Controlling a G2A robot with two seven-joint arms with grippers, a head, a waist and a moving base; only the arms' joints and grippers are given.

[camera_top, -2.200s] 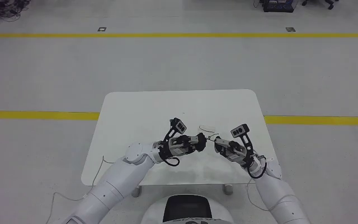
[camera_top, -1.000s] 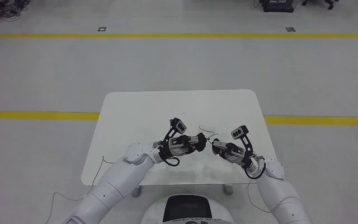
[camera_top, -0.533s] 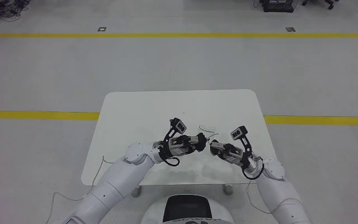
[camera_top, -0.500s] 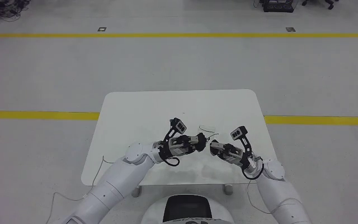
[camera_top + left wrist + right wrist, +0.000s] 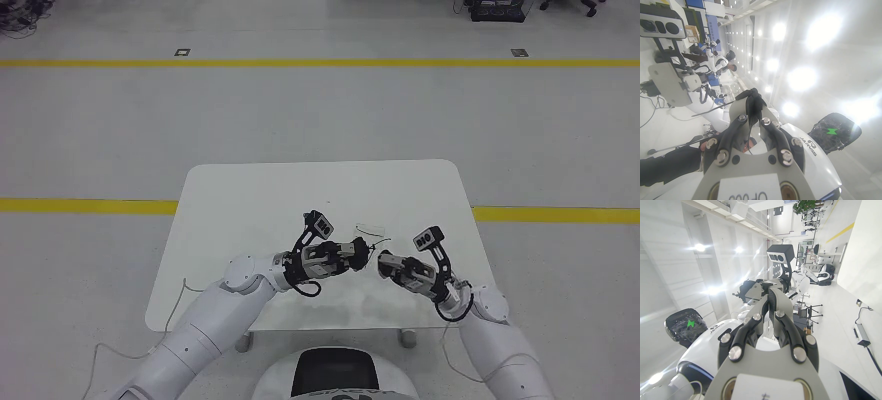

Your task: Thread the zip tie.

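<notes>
My left gripper (image 5: 355, 252) hovers over the near middle of the white table (image 5: 250, 200), shut on a thin black zip tie (image 5: 711, 109). The strap runs between its fingers (image 5: 745, 106) and sticks out sideways with a free end. My right gripper (image 5: 383, 262) is close beside it, tip facing tip, with a small gap between them. In the right wrist view its ribbed pads (image 5: 772, 302) press together, and I see nothing between them. The left gripper (image 5: 751, 292) shows just beyond, with a short black stub of the zip tie (image 5: 735, 294) poking from it.
A small pale rectangular piece with a thin dark strip lies on the table just beyond the grippers. The table's near edge (image 5: 300, 328) runs under both forearms. A yellow floor line (image 5: 90, 206) passes behind the table.
My right gripper has edged a little closer to the left gripper. The left arm has stayed still with the zip tie.
</notes>
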